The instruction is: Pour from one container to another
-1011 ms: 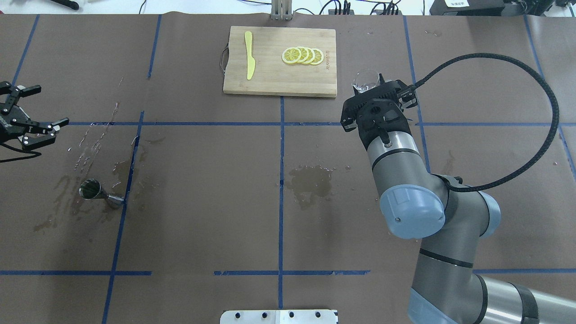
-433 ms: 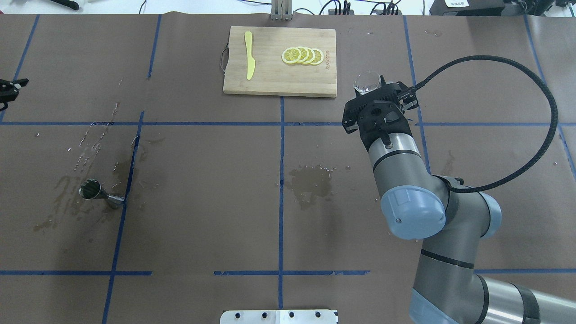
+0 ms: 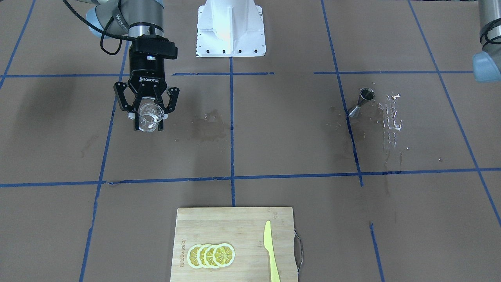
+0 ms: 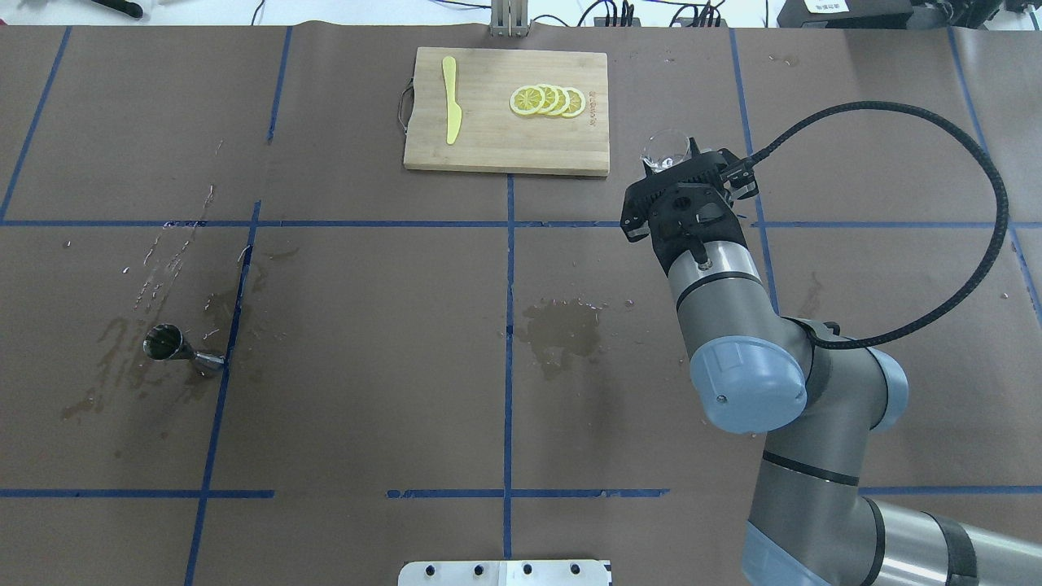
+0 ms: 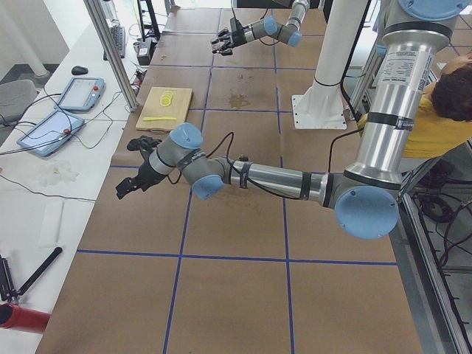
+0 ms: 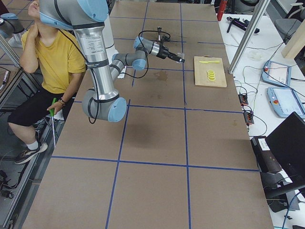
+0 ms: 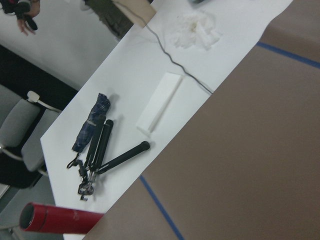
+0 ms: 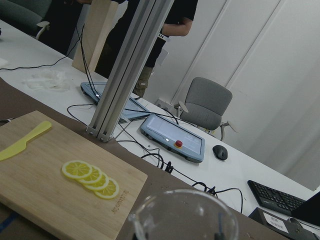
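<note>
A cutting board (image 4: 488, 142) carries lemon slices (image 4: 548, 100) and a yellow knife (image 4: 451, 96).

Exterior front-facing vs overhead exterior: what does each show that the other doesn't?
Front-facing only: the right tool shut on the glass beaker, seen head-on, plus part of the left arm. Overhead only: the whole cable loop; just the beaker's rim peeks past the tool. Both: jigger, cutting board, lemon slices, yellow knife, wet patches.
</note>
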{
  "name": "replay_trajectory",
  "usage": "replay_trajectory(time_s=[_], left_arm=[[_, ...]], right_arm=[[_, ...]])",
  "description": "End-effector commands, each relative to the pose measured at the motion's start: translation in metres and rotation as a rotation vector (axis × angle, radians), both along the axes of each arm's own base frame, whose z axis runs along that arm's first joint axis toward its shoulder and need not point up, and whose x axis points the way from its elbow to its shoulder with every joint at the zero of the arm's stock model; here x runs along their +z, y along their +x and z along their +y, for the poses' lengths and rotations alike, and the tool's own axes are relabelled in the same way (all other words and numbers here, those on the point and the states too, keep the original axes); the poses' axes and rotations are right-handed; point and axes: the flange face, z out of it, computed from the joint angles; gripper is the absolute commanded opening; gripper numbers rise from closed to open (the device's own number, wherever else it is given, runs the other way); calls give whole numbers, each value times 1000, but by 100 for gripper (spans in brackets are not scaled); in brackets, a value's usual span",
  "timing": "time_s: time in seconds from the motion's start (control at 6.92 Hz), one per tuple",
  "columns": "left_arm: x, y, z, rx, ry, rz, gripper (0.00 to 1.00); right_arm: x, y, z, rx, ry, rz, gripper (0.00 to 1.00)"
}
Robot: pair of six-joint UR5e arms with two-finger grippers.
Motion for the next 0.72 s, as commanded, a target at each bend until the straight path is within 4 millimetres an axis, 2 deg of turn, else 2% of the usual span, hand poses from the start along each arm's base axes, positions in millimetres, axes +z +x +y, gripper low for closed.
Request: replay_trajectory(time_s=[0.0, 0.14, 0.29, 0.43, 0.58], left_arm=[[19, -24, -7, -38, -209, -47, 100], [38, -25, -1, -52, -308, -56, 100], [64, -30, 17, -39, -390, -20, 100], [106, -27, 49, 14, -491, 54, 100], [127, -26, 64, 38, -555, 92, 100]], right_arm=[[1, 0, 0, 0, -1, 1, 0], [1, -1, 1, -2, -1, 1, 0], [1, -1, 1, -2, -1, 1, 0], [0, -1, 1, -3, 0, 0, 0], [0, -1, 2, -3, 1, 0, 0]])
